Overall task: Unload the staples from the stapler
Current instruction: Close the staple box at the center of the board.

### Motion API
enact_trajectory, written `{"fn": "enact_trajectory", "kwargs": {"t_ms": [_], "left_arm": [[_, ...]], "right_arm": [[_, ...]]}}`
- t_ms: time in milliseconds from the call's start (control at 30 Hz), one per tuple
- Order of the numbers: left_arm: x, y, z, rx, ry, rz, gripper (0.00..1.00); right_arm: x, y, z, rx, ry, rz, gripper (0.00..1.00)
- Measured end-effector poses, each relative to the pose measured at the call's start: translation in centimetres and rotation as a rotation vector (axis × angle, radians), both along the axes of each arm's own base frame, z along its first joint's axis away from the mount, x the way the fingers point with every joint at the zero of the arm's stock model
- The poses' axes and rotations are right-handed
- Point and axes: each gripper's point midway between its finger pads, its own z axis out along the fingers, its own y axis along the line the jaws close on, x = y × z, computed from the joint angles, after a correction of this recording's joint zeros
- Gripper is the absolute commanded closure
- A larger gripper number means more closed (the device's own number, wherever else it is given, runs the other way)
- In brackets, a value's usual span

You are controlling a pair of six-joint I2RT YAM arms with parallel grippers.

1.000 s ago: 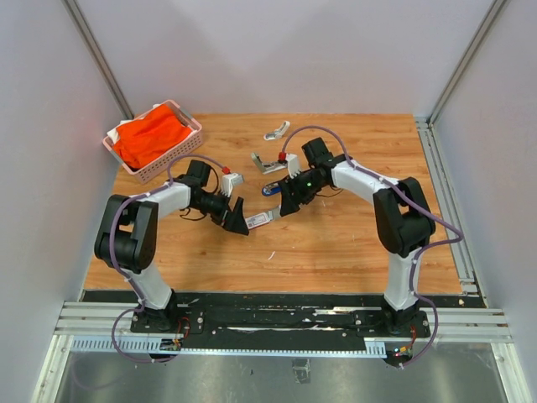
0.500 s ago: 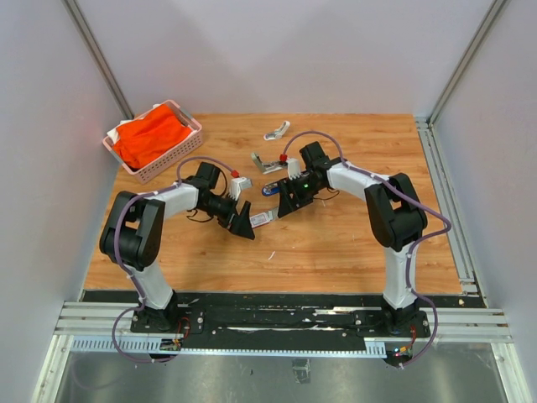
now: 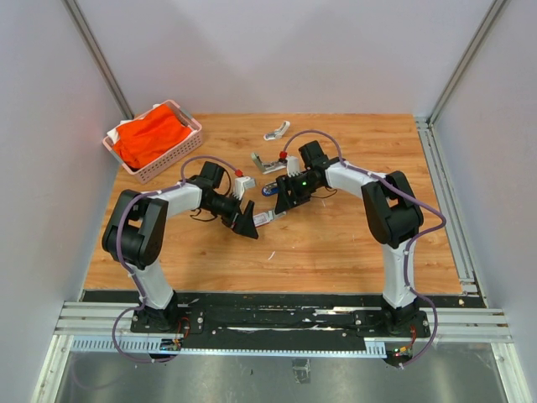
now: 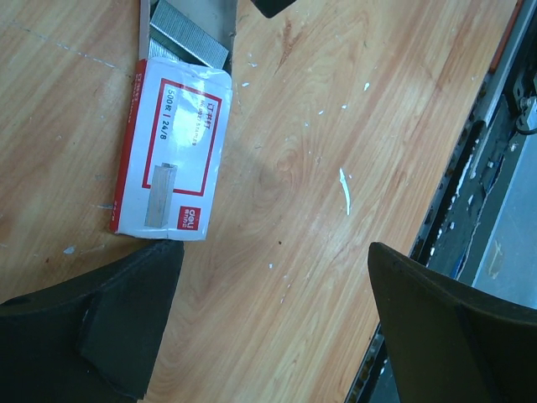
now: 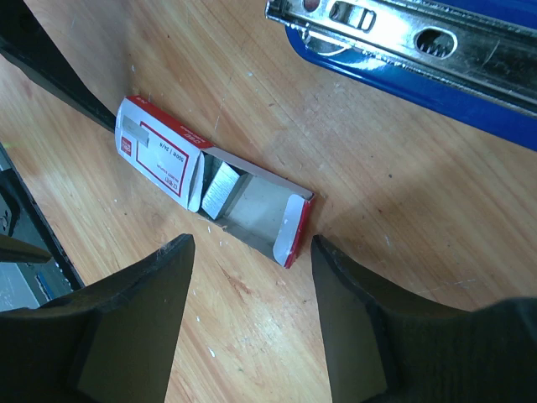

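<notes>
L end effector (image 4: 277, 285) gapes fully, empty, beside staple box (image 4: 172, 151). R end effector (image 5: 252, 260) part-open, empty, above box's tray; stapler (image 5: 419, 88) lies on tabletop (image 5: 394, 185) just beyond. Risk: R closing here grabs box, not stapler.

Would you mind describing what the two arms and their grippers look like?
The left arm and right arm match: white shells, black joints, a lilac cable alongside, a red wrist cap. The left gripper and right gripper are black, with broad wedge fingers.

Staple box (image 5: 164, 155) lies between left end effector (image 4: 273, 252) and right end effector (image 5: 252, 243), stapler (image 5: 394, 80) behind.
</notes>
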Motion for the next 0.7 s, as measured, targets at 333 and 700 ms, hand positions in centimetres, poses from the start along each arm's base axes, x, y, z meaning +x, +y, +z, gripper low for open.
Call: {"fn": "enact_trajectory", "kwargs": {"t_ms": [333,700], "left_arm": [[-0.1,-0.5,0.0,-0.008,-0.001,-0.007,0.02],[0.0,-0.5,0.0,-0.009,0.003,-0.003,0.02]], "right_arm": [[-0.4,0.5,0.0,0.032,0.012,0.006,0.41],[-1.2,0.9,0.0,0.038,0.023,-0.002,0.41]]}}
